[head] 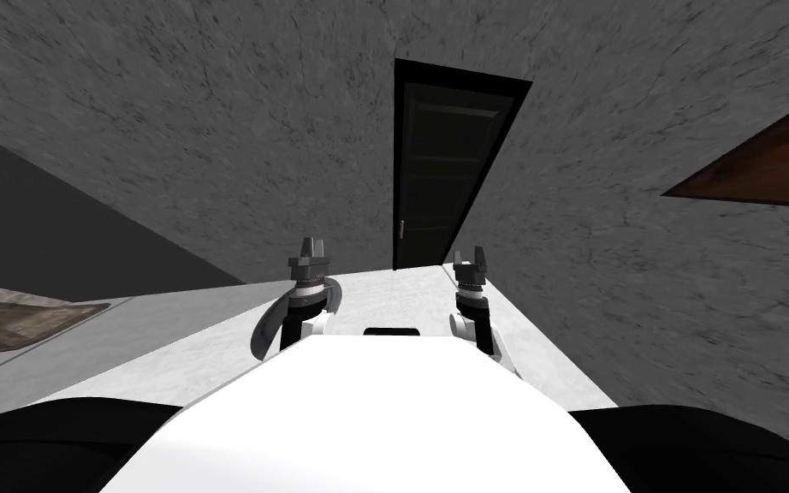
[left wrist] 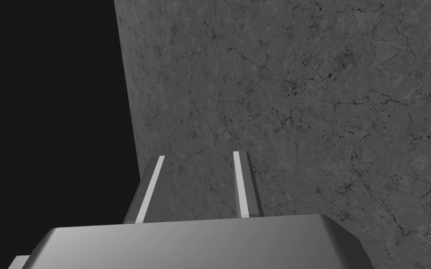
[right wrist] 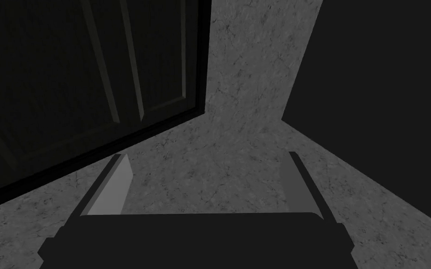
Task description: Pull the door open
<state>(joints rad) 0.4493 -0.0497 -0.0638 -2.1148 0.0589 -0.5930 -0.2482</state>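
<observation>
A dark panelled door (head: 444,163) stands shut in the grey mottled wall (head: 213,128) ahead, with a small pale handle (head: 401,229) on its left edge. Both grippers hang short of it, over the pale floor. My left gripper (head: 310,248) is left of the door; its fingers (left wrist: 240,182) stand narrowly apart with nothing between them, facing the wall. My right gripper (head: 470,257) is below the door's right side. It is open (right wrist: 207,155) and empty, pointing at the door's lower panels (right wrist: 93,70) and the wall beside them.
A second grey wall (head: 641,282) runs close along my right, carrying a brown framed panel (head: 769,167). Something brown stands on the floor far left, under a darker wall (head: 59,222). A black area (left wrist: 46,116) lies past the wall's edge.
</observation>
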